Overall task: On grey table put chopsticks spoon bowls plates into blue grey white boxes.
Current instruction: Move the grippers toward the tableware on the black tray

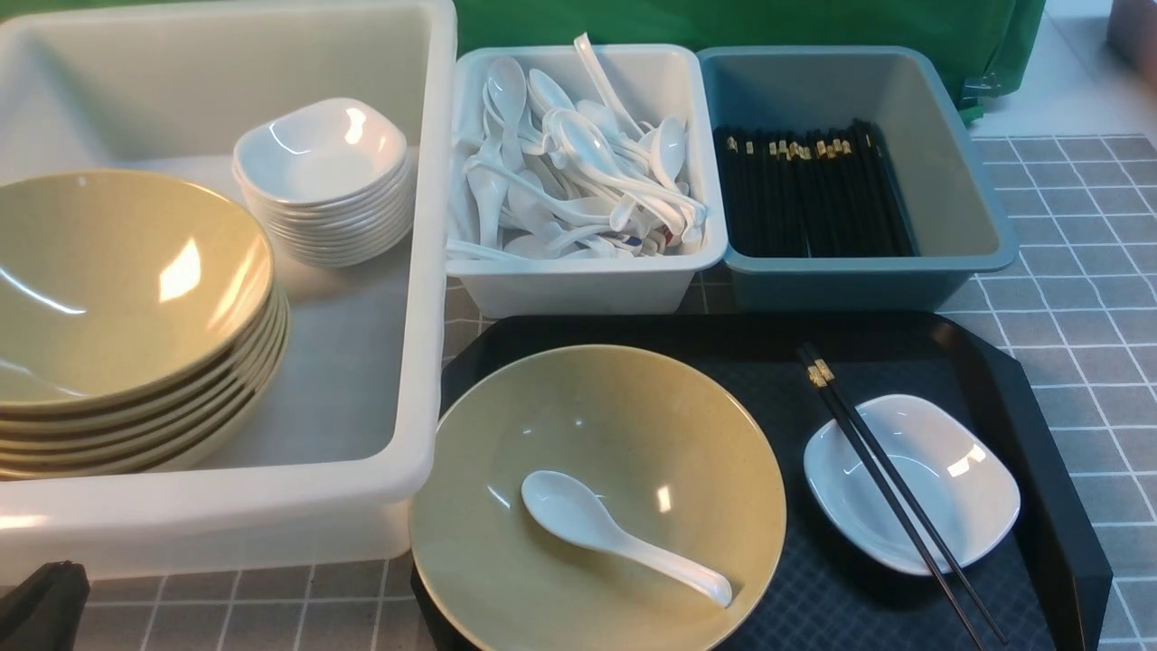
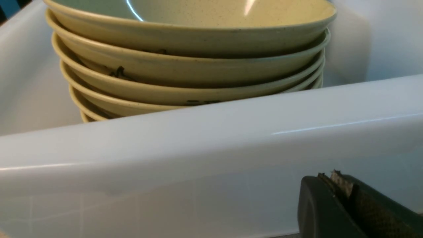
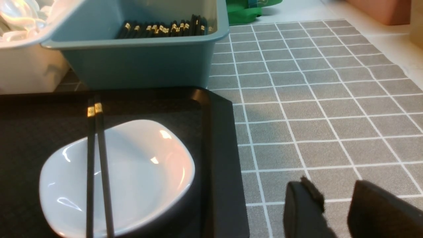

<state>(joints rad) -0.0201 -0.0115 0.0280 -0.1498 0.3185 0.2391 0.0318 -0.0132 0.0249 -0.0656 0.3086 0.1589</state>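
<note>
Black chopsticks (image 1: 895,506) lie across the plate (image 1: 963,511), unsorted; left jaws pressed together, right jaws slightly spread; next, right should pinch them for the blue box (image 1: 841,287).

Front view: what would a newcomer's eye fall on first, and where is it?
The big olive-yellow bowl on the black tray, nearest the camera, with a white spoon lying in it. Beside it to the right, black chopsticks lie across a small white plate. On the left, stacked bowls sit in the large tub.
</note>
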